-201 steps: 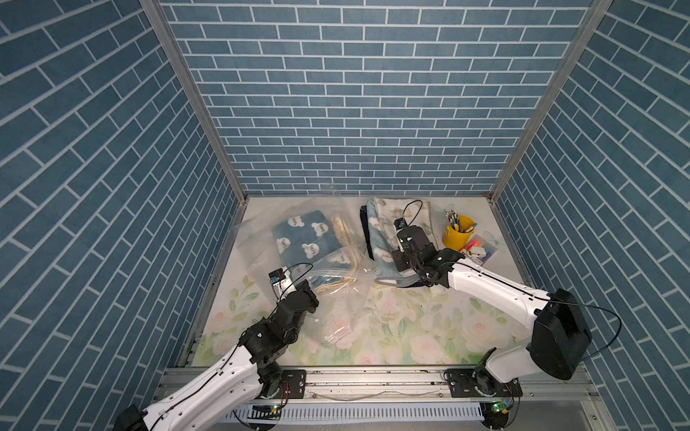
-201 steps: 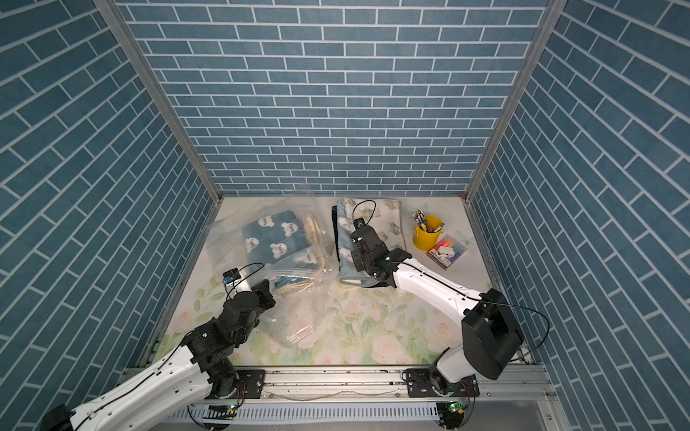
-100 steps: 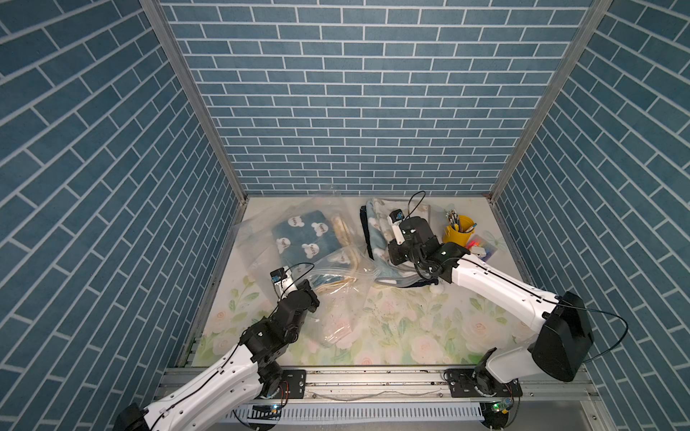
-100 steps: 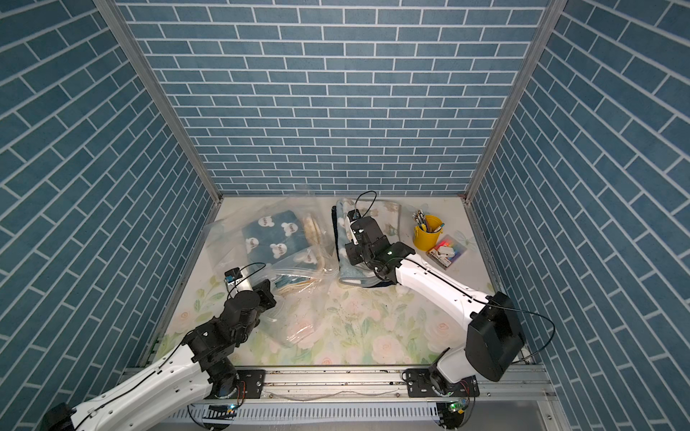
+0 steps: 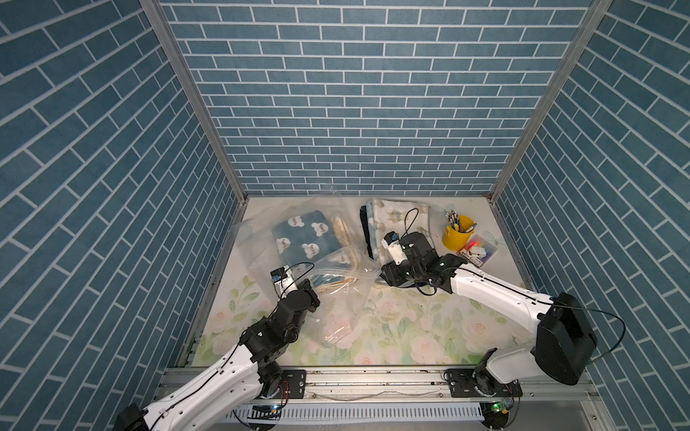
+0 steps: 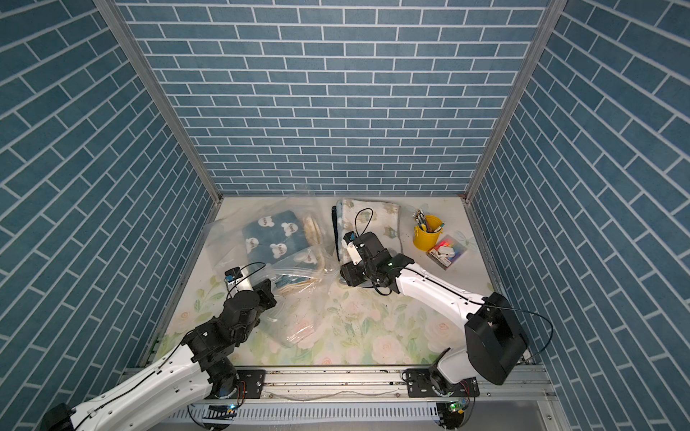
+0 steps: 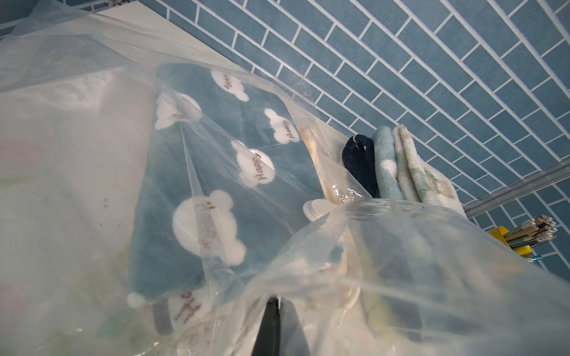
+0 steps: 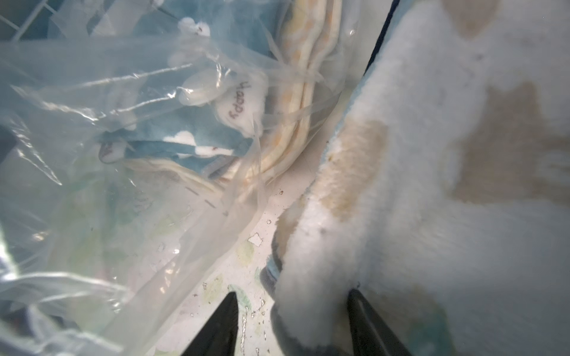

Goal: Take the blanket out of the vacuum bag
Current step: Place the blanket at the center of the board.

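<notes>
1. Pinching a fold of the vacuum bag (image 5: 257, 246) in the left end effector (image 7: 274, 303), jaws fully closed on the clear plastic, probably anchoring it against any pull from the opposite side.
2. Holding the blue blanket (image 5: 302, 235) with white bears inside that bag, at the far left of the counter (image 5: 410, 328), flat under loose crinkled film beside a pale striped cloth (image 5: 341, 233); not yet getting it out.
3. Showing the round white valve cap (image 7: 317, 208) on the film near the bag's right edge.
4. Straddling the near corner of a stack of folded blankets (image 5: 399, 216) with the right end effector (image 8: 291, 294), jaws parted and gripping nothing, cream fleece lying between them; seemingly parking cloth just beside the bag, outside it.
5. Leaving the yellow cup (image 5: 456, 239) of pencils far right, well apart from the work.
</notes>
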Available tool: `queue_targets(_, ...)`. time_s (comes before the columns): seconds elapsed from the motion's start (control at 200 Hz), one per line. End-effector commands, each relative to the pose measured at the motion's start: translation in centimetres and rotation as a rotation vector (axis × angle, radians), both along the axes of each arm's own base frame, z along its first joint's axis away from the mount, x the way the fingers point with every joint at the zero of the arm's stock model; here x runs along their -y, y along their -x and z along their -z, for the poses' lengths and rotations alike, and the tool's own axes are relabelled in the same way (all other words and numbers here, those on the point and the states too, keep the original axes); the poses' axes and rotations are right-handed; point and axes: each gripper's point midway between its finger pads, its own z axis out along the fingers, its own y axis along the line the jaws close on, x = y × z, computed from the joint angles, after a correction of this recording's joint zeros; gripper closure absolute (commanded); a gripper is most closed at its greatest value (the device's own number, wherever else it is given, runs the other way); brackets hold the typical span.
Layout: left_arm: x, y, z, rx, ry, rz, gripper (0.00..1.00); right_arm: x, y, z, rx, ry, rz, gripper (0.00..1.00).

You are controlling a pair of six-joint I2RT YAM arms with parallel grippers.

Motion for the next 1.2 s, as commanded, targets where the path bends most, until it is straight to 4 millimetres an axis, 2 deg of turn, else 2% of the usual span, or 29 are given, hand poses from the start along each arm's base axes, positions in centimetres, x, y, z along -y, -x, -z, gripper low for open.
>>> queue_targets(0.0, -0.1, -0.2, -0.9, 0.012, -0.010, -0.005, 1.00, 0.7, -2.1, -5.7, 0.106, -0.102, 0.080, 0.44)
queue_targets(0.075, 0.1, -0.3, -0.9, 0.009, -0.006, 0.002, 1.00, 1.2, -4.0, -6.3, 0.119, -0.133, 0.123, 0.49)
queue_targets(0.195, 0.0, -0.2, -0.9, 0.005, -0.008, 0.002, 1.00, 1.1, -6.5, -5.0, 0.107, -0.093, 0.182, 0.54)
queue_targets(0.335, -0.5, 0.0, -1.3, 0.009, -0.020, -0.017, 1.00, -1.0, -5.5, -3.6, 0.108, -0.067, 0.164, 0.56)
queue_targets(0.4, -0.9, 0.0, -1.6, 0.019, -0.025, -0.030, 1.00, -1.4, -5.0, -2.6, 0.100, -0.037, 0.167, 0.61)
queue_targets(0.455, -1.2, 0.0, -1.7, 0.025, -0.030, -0.042, 1.00, -1.2, -5.0, -1.7, 0.106, 0.004, 0.186, 0.62)
queue_targets(0.555, -1.3, 0.0, -1.5, 0.020, -0.033, -0.052, 1.00, 0.1, -5.6, -0.1, 0.131, 0.091, 0.250, 0.52)
queue_targets(0.67, -1.1, -0.1, -1.4, 0.011, -0.041, -0.045, 1.00, -0.5, -4.8, 0.8, 0.150, 0.132, 0.240, 0.47)
queue_targets(0.795, -0.9, -0.2, -1.4, 0.009, -0.038, -0.040, 1.00, -0.6, -4.4, 2.9, 0.136, 0.184, 0.239, 0.42)
queue_targets(0.88, -0.8, -0.2, -1.4, 0.007, -0.032, -0.036, 1.00, -0.8, -3.9, 3.9, 0.140, 0.198, 0.228, 0.28)
queue_targets(0.94, -0.8, -0.2, -1.3, 0.005, -0.029, -0.037, 1.00, -1.1, -3.5, 4.6, 0.121, 0.189, 0.212, 0.28)
queue_targets(1.03, -0.7, -0.2, -1.4, 0.006, -0.022, -0.034, 1.00, -1.0, -3.3, 5.4, 0.114, 0.206, 0.216, 0.35)
queue_targets(1.19, -0.6, -0.2, -1.4, 0.007, -0.017, -0.032, 1.00, -0.3, -2.6, 4.2, 0.124, 0.167, 0.228, 0.69)
